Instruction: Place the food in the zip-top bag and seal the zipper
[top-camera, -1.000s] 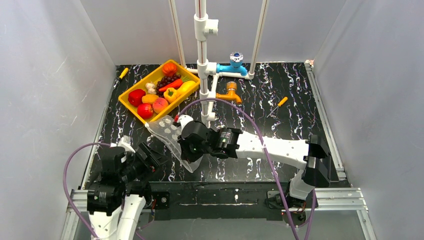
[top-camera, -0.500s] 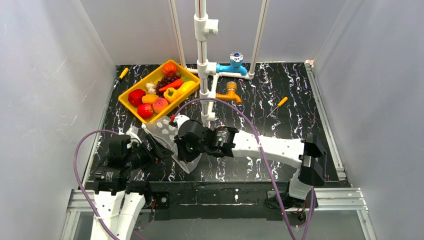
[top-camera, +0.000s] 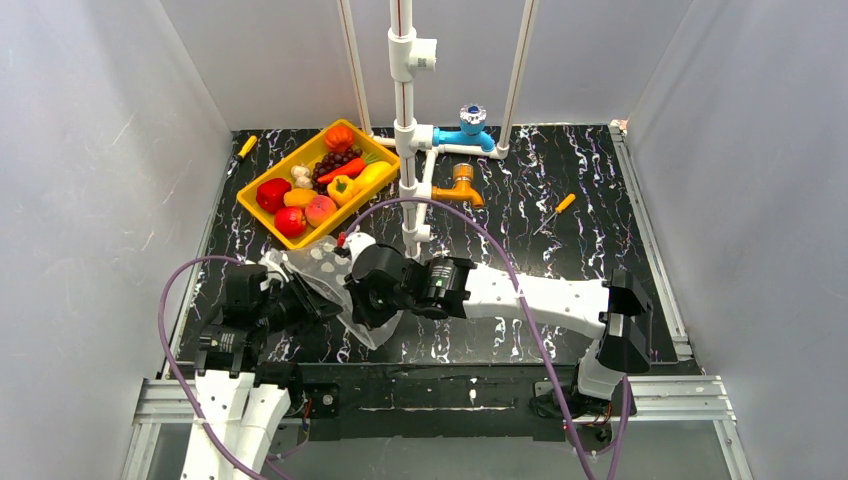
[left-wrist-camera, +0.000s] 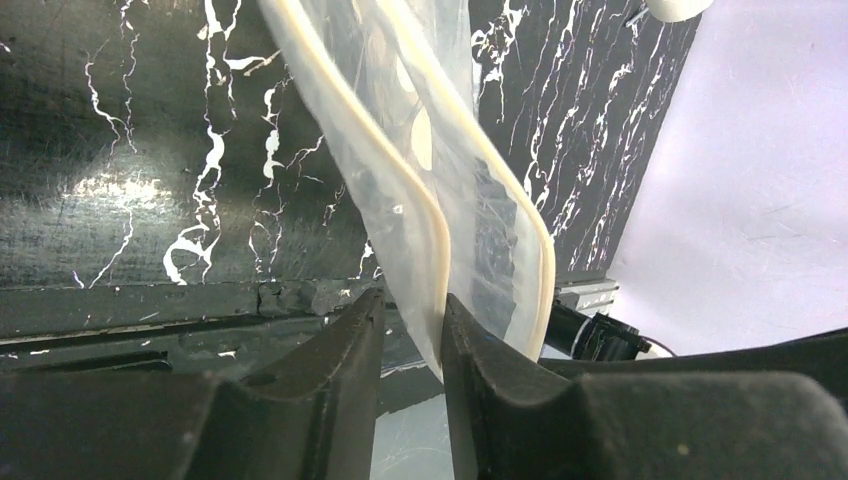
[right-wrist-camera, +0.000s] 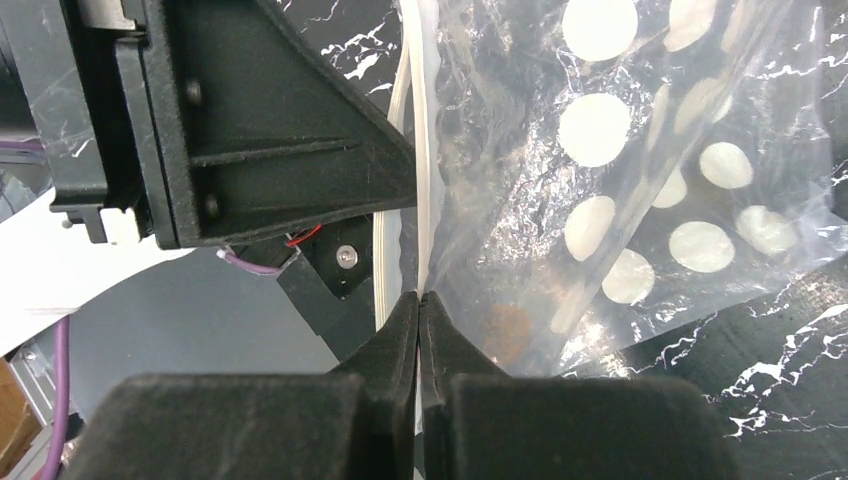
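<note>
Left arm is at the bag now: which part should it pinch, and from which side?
Pinch the zipper lip nearest the left gripper, not the one the right gripper holds, coming in edge-on from the open mouth of the bag. The two lips bow apart there, so the fingers can straddle just one.

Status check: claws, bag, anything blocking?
Right claw shut on zipper lip of clear white-dotted plastic zip-top bag. Left claw straddling a lip, grip unconfirmed. Mouth parted; glossy toy food in yellow rectangular tray. No obstruction seen.

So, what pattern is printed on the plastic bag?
White round dots on clear plastic. The zip-top bag shows best in the right wrist view.
</note>
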